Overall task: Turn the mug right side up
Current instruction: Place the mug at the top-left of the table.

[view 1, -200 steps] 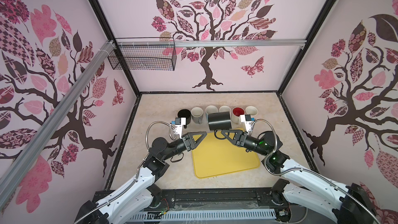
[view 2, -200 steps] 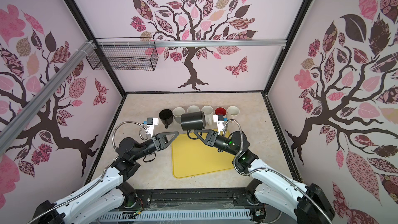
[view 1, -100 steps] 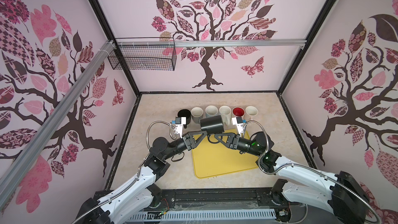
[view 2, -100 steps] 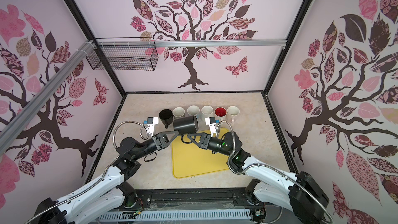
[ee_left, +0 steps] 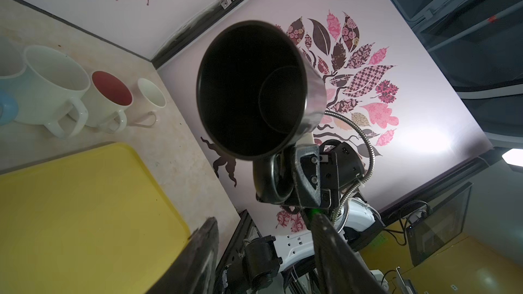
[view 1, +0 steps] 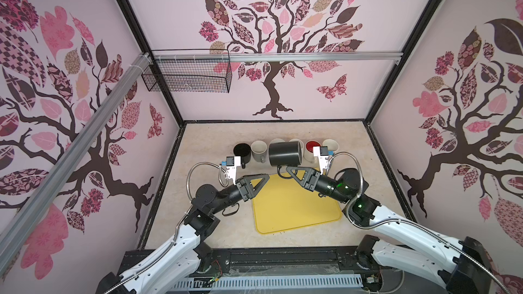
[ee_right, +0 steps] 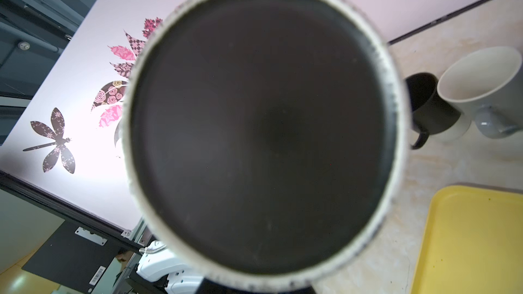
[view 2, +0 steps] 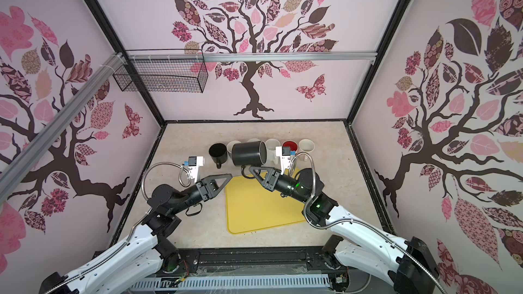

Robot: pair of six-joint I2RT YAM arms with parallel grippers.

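**Mug swung back from the left arm, still lying on its side**

Nearest you, your left end effector [view 1: 265, 177] has hardly moved. It waits with fingers apart and empty, beside the yellow tray [view 1: 297, 207]. Your right end effector [view 1: 289, 169] stays clenched on the handle [ee_left: 273, 182] of the black mug [view 1: 283, 154]. Half a second ago the mug leaned towards the left arm; it has now swung back and hangs in the air near the tray's far edge. It lies sideways, mouth towards the left arm, base towards the right wrist. I judge it about half turned: you still owe a wrist roll and a set-down. Behind it, the row of upright mugs [view 1: 259, 148] sits unchanged on the surface [view 1: 203, 151].
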